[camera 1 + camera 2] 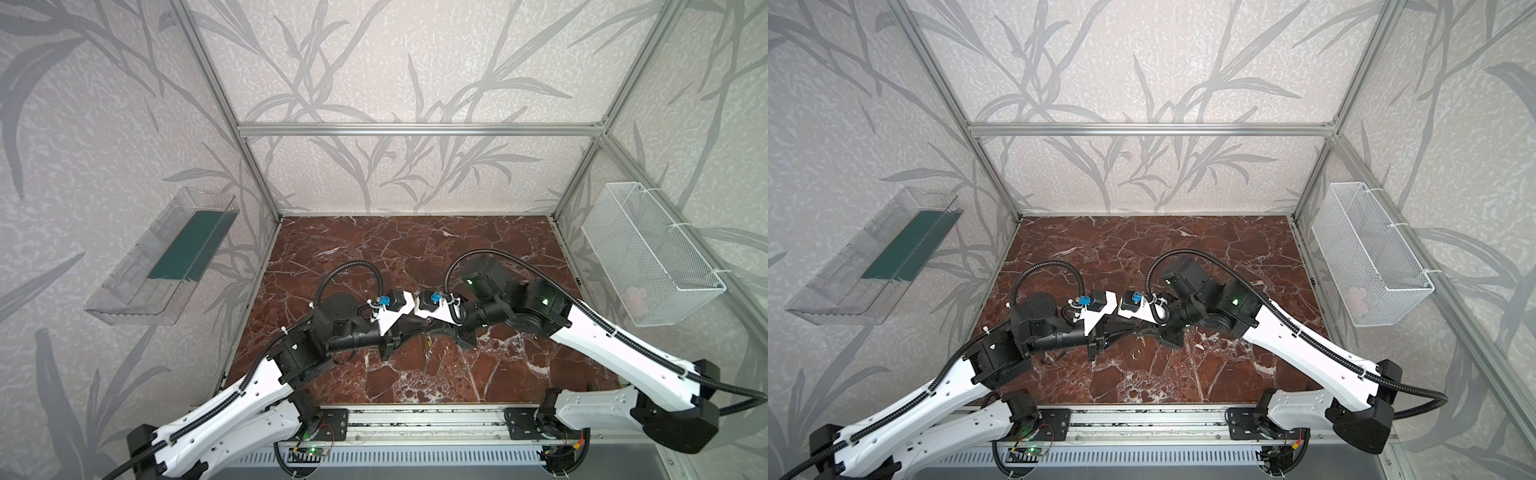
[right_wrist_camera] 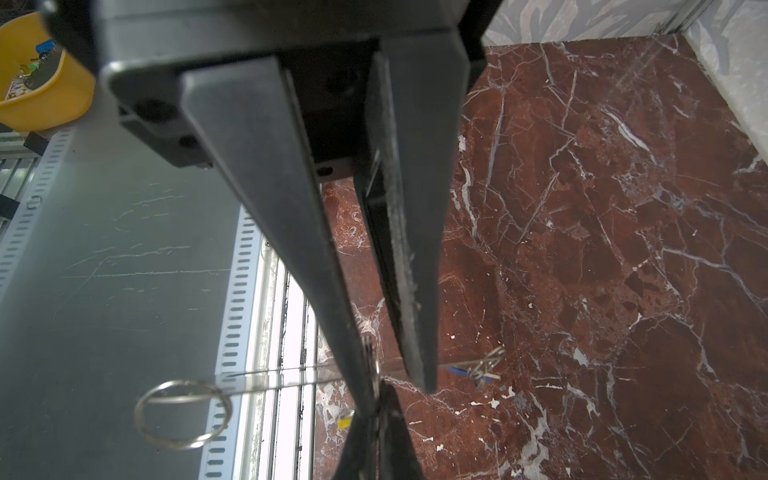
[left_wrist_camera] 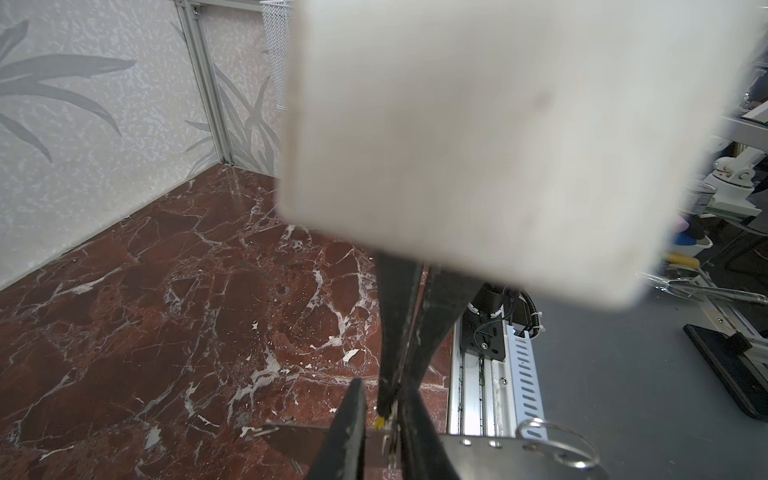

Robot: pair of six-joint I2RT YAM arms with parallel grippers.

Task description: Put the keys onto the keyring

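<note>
The left end effector (image 3: 384, 395) clamps the keyring (image 3: 478, 457) plate above the counter (image 3: 166, 332). The right end effector (image 2: 399, 388) is closed, its tips at the plate's edge. The yellow key (image 3: 379, 422) sits at those tips; grip on it unconfirmed. The blue key (image 2: 457, 369) hangs at the end of the keyring plate.

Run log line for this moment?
left gripper: holds keyring aloft | right gripper: shut on yellow key at keyring | blue key: on keyring

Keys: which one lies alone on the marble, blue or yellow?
Neither; the blue key is at the keyring, off the marble table. The yellow key is right beside the keyring.
</note>
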